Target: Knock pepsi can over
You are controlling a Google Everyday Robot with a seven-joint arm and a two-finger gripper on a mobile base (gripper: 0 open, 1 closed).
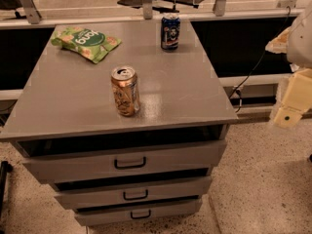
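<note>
The pepsi can (170,31) is dark blue with a silver top. It stands upright at the back of the grey cabinet top (170,91), near the far edge and right of centre. My gripper (291,105) shows as pale cream parts at the right edge of the view. It is off to the right of the cabinet, far from the pepsi can and touching nothing.
A gold can (125,91) stands upright near the middle front of the top. A green snack bag (86,42) lies at the back left. The cabinet has three drawers with dark handles (130,163). A black cable (251,72) hangs to the right.
</note>
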